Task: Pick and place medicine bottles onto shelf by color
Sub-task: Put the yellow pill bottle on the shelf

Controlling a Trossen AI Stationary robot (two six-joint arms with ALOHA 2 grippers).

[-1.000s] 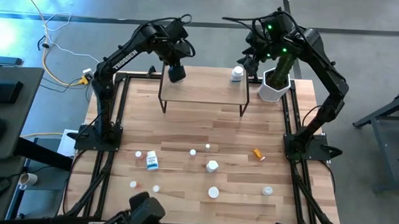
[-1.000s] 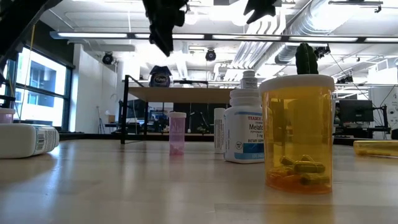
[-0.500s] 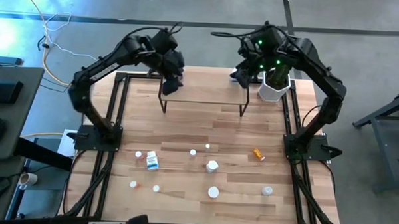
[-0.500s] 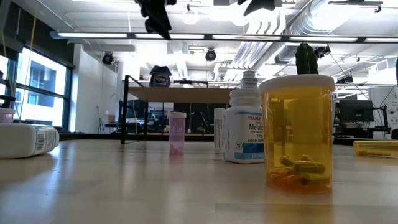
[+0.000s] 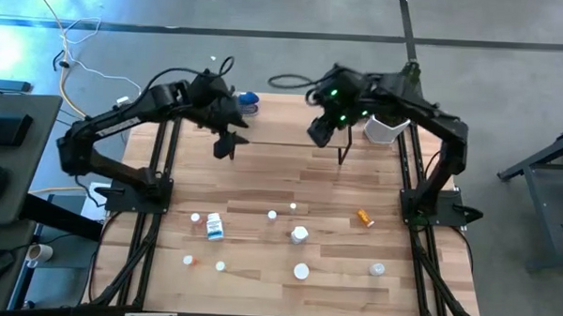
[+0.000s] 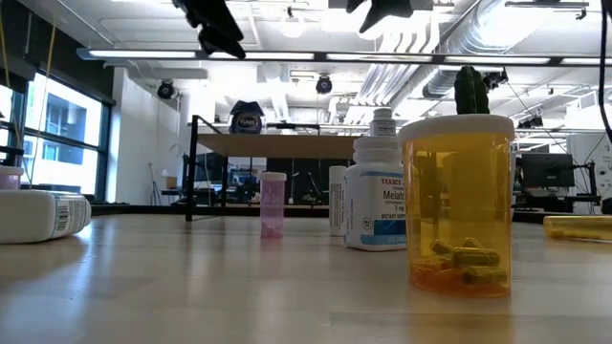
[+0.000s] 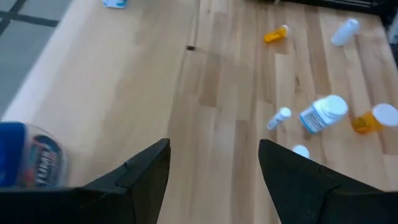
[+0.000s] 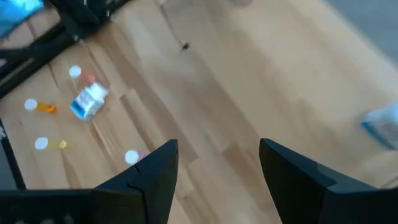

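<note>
Both pincers, left pincer [image 5: 225,147] and right pincer [image 5: 317,133], hang apart and empty above the shelf [image 5: 282,133]; a potted plant [image 5: 386,127] stands at the bench's far right corner.

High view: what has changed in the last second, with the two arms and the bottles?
Both arms pulled away from the far side of the shelf toward the middle of the table. The left gripper and the right gripper are open and empty. The left arm's retreat uncovered the blue-lidded jar at the shelf's left end. The shelf and the loose bottles on the table did not move.
</note>
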